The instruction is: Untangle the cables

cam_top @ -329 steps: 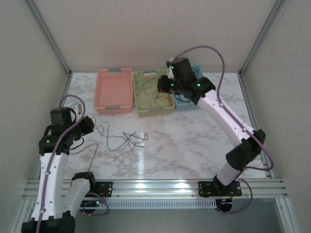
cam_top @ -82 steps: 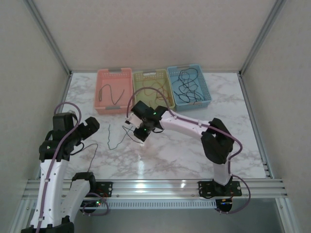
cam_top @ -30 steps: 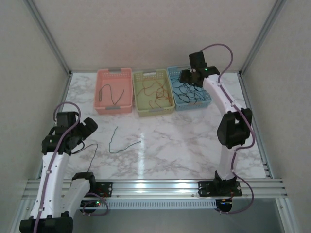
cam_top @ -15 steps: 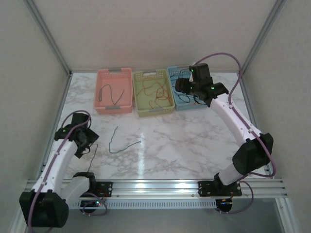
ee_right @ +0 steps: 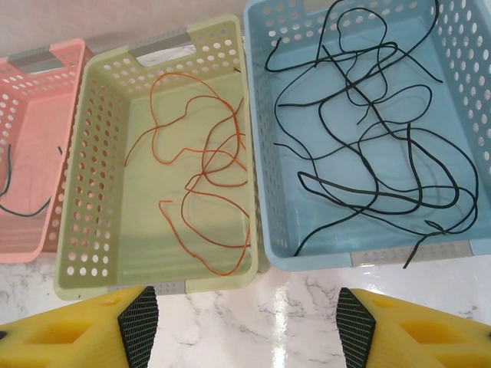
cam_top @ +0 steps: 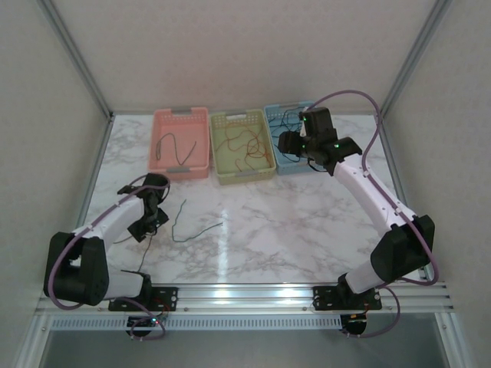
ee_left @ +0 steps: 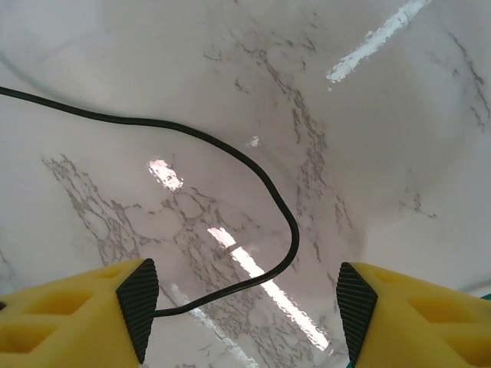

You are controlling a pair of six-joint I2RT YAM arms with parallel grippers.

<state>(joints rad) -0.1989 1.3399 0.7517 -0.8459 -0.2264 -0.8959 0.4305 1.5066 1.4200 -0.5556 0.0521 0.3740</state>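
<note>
A single black cable (ee_left: 230, 157) lies curved on the marble, running between the wide-apart fingers of my left gripper (ee_left: 242, 307), which is open and hovers low over it. In the top view that gripper (cam_top: 151, 221) is at the table's left, with a green cable (cam_top: 192, 227) loose just to its right. My right gripper (ee_right: 239, 322) is open and empty above the front rims of the baskets. Orange cables (ee_right: 207, 165) lie in the green basket (ee_right: 96, 176), several black cables (ee_right: 368, 146) in the blue basket (ee_right: 265, 176), and a dark green cable (ee_right: 23, 205) in the pink basket (ee_right: 46, 69).
The three baskets stand side by side at the back of the table: pink basket (cam_top: 163, 146), green basket (cam_top: 218, 149), blue basket (cam_top: 270, 123). Frame posts rise at the back corners. An aluminium rail (cam_top: 245, 293) runs along the near edge.
The tangle on the table has shrunk to one green and one black cable. My left arm has swung in low over the black cable. My right gripper has drawn slightly back from the blue basket.
</note>
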